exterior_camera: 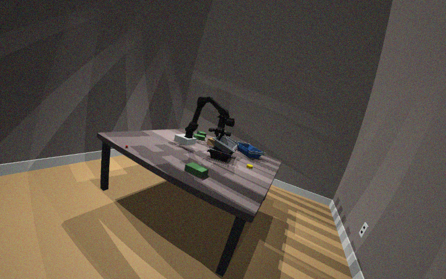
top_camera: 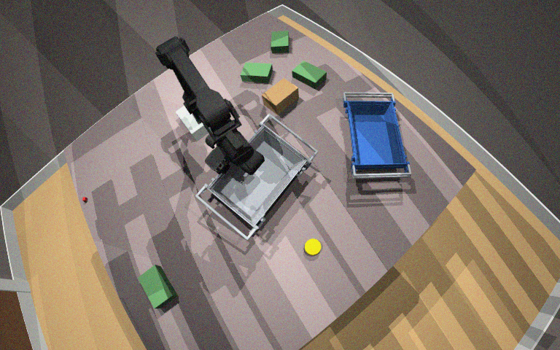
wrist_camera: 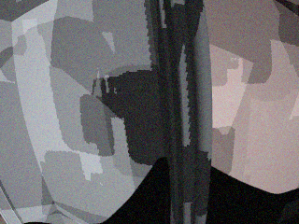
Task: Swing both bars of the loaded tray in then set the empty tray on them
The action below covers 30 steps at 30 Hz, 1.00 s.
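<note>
The empty grey tray [top_camera: 249, 200] [exterior_camera: 226, 143] [wrist_camera: 70, 126] hangs above the table, tilted, with its wire bars out over its ends. My gripper [exterior_camera: 219, 136] [wrist_camera: 174, 163] is shut on one of its long walls; in the top view the arm hides the fingertips. A black tray [exterior_camera: 218, 155] stands on the table directly under it, seen in the exterior view. The grey tray covers it from above, so its load is hidden and its bars cannot be made out clearly. Whether the two trays touch cannot be told.
An empty blue tray [top_camera: 378, 135] [exterior_camera: 250, 150] with bars out stands to the right. An orange block [top_camera: 281, 95] and several green blocks [top_camera: 256, 72] [top_camera: 157, 286] [exterior_camera: 196, 170] lie around. A yellow disc [top_camera: 312, 246] [exterior_camera: 250, 165] and a tiny red cube [top_camera: 84, 199] [exterior_camera: 126, 146] also lie on the table.
</note>
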### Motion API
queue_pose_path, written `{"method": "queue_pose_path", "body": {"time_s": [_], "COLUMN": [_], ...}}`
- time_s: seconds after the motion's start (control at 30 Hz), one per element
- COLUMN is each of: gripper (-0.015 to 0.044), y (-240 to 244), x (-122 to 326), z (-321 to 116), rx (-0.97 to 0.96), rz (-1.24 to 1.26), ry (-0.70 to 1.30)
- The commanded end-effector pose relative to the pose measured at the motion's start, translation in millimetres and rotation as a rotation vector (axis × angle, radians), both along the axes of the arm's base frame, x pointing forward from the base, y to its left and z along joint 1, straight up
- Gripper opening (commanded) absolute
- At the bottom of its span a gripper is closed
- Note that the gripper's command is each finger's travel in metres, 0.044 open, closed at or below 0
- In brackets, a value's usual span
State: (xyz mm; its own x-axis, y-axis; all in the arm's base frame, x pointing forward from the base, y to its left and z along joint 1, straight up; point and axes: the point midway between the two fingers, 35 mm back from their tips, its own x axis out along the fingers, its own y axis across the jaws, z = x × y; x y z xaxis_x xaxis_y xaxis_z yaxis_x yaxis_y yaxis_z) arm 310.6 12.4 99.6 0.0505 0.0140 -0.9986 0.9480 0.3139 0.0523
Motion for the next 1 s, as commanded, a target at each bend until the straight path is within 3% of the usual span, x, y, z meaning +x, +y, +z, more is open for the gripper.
{"method": "queue_pose_path", "body": {"time_s": [0.0, 0.97], "gripper": [0.0000, 0.0000], "y": [-1, -2], "x": [-4, -7], "z": [-4, -12], "rx": [-0.009, -0.009], "rz": [0.004, 0.004], "ry": [0.021, 0.021]}}
